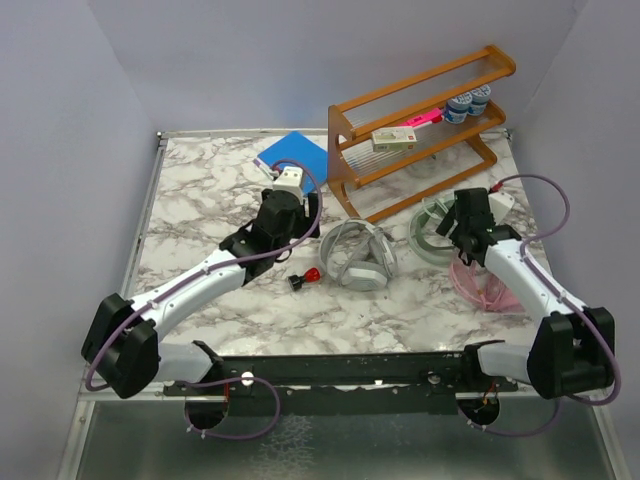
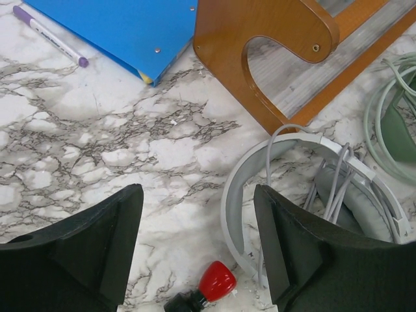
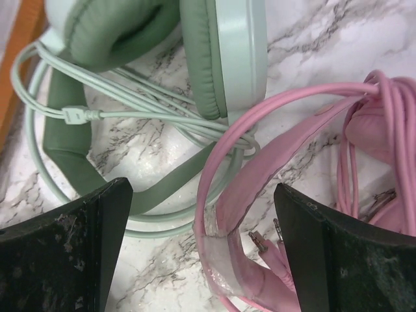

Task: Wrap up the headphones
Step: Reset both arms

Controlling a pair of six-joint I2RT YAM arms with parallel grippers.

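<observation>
wrapping looks done on silver-grey headset (image 2: 323, 144) and pink headset (image 3: 263, 172), mint green headset (image 3: 231, 58) too; left fingers (image 2: 97, 250), right fingers (image 3: 65, 253) released.

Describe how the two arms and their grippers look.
The left arm and right arm have white shells between black joints, with a mauve cable looping alongside each. The left gripper and right gripper carry black wedge-shaped fingers; the right's are scuffed.

Left arm (image 1: 195, 285) and right arm (image 1: 525, 268) white-shelled, black joints, lilac cables (image 1: 319, 205); black wedge end effector fingers (image 2: 97, 253)
</observation>
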